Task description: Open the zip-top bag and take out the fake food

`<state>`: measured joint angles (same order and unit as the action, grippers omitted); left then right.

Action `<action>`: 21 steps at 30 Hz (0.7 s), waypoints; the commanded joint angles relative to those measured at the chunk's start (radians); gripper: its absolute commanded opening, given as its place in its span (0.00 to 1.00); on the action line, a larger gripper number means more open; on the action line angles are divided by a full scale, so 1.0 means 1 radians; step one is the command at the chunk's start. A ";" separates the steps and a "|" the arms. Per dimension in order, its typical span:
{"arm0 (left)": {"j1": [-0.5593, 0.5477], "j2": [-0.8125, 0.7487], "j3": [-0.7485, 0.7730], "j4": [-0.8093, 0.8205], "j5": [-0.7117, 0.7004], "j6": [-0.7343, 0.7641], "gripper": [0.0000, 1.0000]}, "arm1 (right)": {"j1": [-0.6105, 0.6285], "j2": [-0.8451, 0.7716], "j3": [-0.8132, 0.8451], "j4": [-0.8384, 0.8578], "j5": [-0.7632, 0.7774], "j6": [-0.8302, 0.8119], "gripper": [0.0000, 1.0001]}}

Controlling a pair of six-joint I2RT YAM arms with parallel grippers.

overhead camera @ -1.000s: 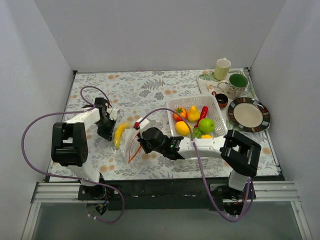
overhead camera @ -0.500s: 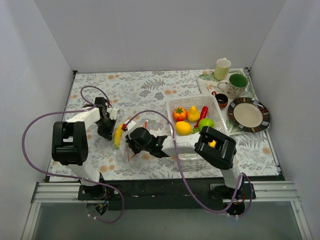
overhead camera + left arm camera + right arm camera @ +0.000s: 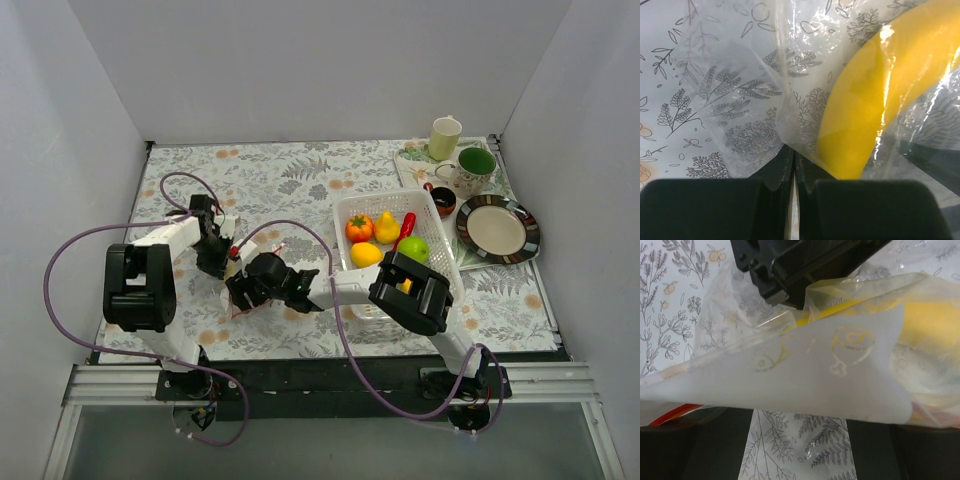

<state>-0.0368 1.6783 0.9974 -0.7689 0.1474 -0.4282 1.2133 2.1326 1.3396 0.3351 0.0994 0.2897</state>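
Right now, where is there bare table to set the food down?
Free: back-left table, between rear wall and basket; front-right strip below the plate. Crowded: around the zip-top bag, and the cups back-right.

Bag (image 3: 805, 110) showing clear crinkly plastic, glinting glossy; banana (image 3: 865, 110) looking smooth, waxy plastic; tablecloth (image 3: 290, 175) lying matt.

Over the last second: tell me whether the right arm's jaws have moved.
Yes. The right arm's jaws slid left, away from the white perforated plastic basket, which stayed put.
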 commanded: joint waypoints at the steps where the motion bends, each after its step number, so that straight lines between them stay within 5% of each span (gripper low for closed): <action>1: -0.014 0.017 -0.060 0.037 0.056 -0.012 0.00 | 0.005 0.013 0.069 0.044 0.075 0.014 0.78; 15: -0.037 -0.025 -0.109 0.008 0.095 0.002 0.00 | 0.005 0.136 0.240 -0.086 0.304 0.008 0.82; 21: -0.035 -0.037 -0.131 0.036 0.032 0.034 0.00 | 0.005 0.135 0.176 -0.136 0.384 0.000 0.79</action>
<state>-0.0593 1.6241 0.9306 -0.7326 0.2161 -0.4259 1.2282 2.2524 1.5337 0.2363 0.3698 0.2924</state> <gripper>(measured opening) 0.008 0.804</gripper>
